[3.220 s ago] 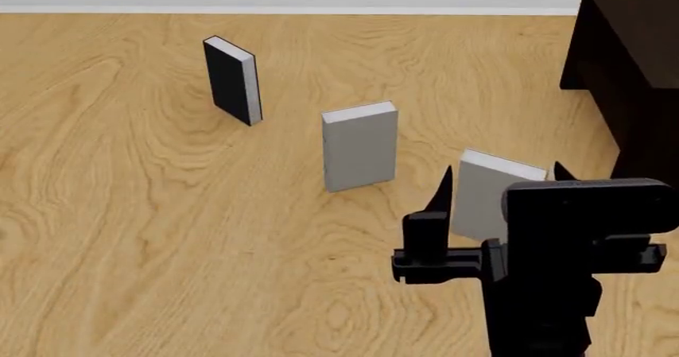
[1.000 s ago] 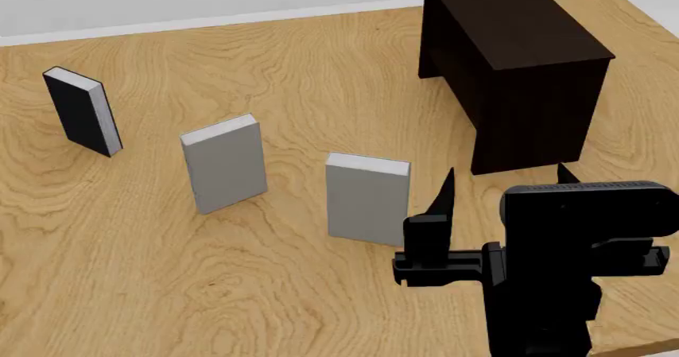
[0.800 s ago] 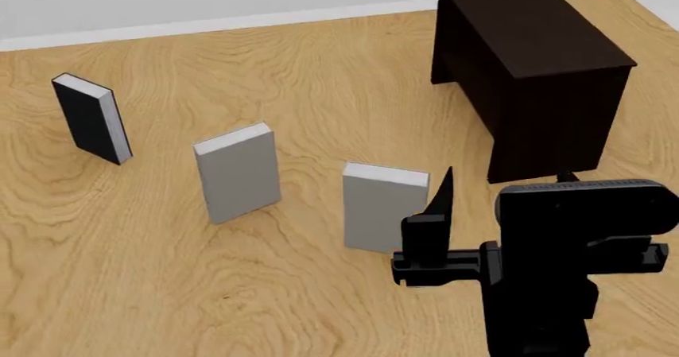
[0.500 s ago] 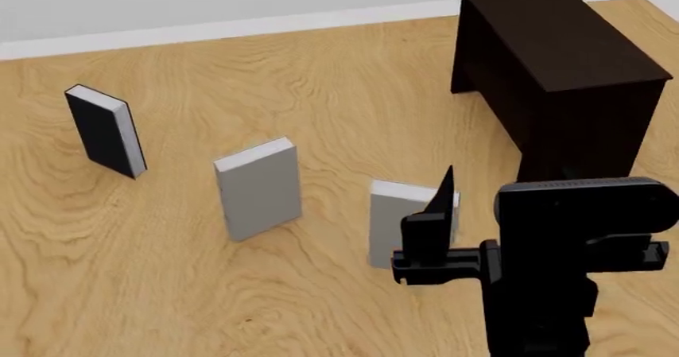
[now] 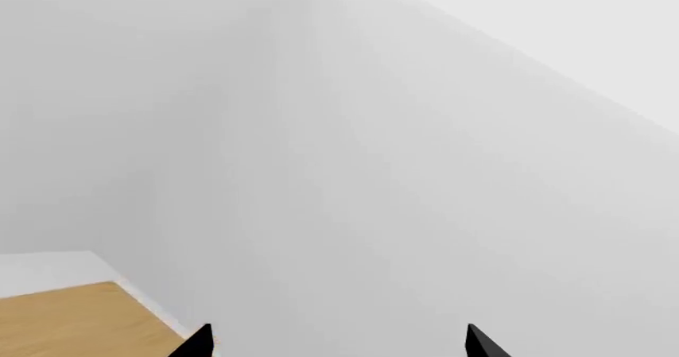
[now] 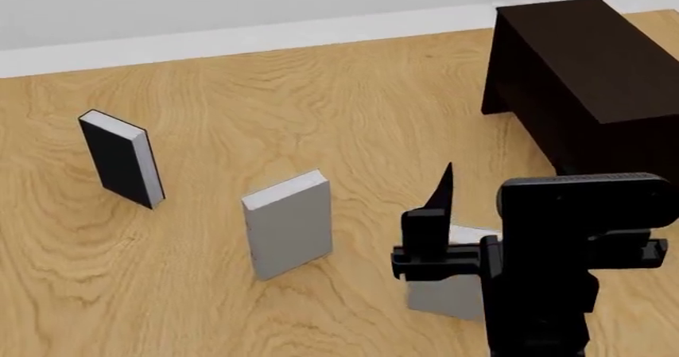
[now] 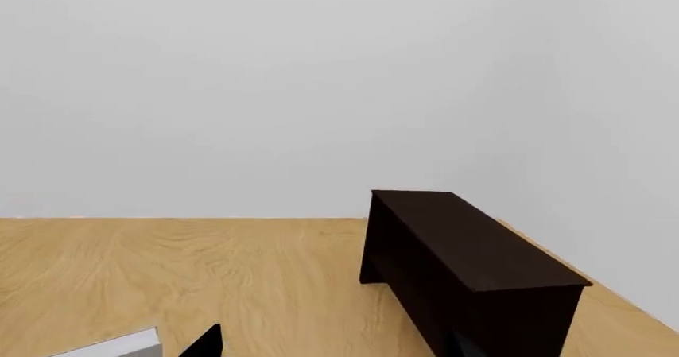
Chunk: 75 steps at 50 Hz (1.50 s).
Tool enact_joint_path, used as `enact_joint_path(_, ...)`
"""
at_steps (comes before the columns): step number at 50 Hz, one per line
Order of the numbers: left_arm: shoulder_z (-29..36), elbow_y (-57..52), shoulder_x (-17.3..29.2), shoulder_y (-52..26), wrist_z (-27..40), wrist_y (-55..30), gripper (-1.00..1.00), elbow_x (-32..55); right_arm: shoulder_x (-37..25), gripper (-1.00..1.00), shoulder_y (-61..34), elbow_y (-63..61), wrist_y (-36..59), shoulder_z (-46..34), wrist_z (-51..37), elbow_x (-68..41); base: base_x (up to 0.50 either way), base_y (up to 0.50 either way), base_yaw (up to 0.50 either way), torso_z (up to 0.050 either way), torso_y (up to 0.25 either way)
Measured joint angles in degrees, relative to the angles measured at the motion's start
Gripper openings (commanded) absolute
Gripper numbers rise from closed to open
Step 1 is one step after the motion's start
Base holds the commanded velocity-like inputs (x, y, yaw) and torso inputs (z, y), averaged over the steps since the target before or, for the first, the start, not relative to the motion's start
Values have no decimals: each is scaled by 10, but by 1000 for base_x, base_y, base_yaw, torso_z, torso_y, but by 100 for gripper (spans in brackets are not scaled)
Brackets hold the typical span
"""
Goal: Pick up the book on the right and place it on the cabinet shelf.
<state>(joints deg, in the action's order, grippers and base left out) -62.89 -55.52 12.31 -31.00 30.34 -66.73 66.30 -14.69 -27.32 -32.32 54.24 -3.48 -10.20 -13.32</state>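
**Item: grey book (image 6: 440,297), rightmost of three.** Stands upright near the near edge of the wooden surface, toward its right side. It is largely hidden behind the right gripper (image 6: 494,238) in the head view. In the right wrist view it does not show; the white page edge (image 7: 117,345) beside one fingertip is the second grey book's.

**Change.** Over the last seconds the whole scene has slid across the head view. The book has dropped from open sight to behind the gripper, and the cabinet (image 6: 578,55) has drifted toward the right edge. Judgement: base or head moved, not the objects; the arm is lining up, and the grasp is not yet begun.

**Tools.**
- Right gripper: fingers spread wide, empty.
- Left gripper (image 5: 339,345): tips apart, empty, facing bare wall.

**Neighbours.**
- Second grey book (image 6: 289,234): upright, well apart on the left side.
- Black book (image 6: 122,168): upright, farther toward the left edge.

**Destination.** The cabinet is at the far right corner, against the white wall strip. Its top board is plain to see; an inner shelf cannot be made out.

**Room.** Bare wood lies between book and cabinet, so the carry path looks free. The risk is tipping the upright book on approach.
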Motion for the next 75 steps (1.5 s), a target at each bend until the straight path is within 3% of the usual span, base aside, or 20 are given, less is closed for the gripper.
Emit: enact_joint_path(75,32,7,19,32,23,47,100,10,-4,100,12,-6,-3,23,-9,-35,289,-59,0,0,1)
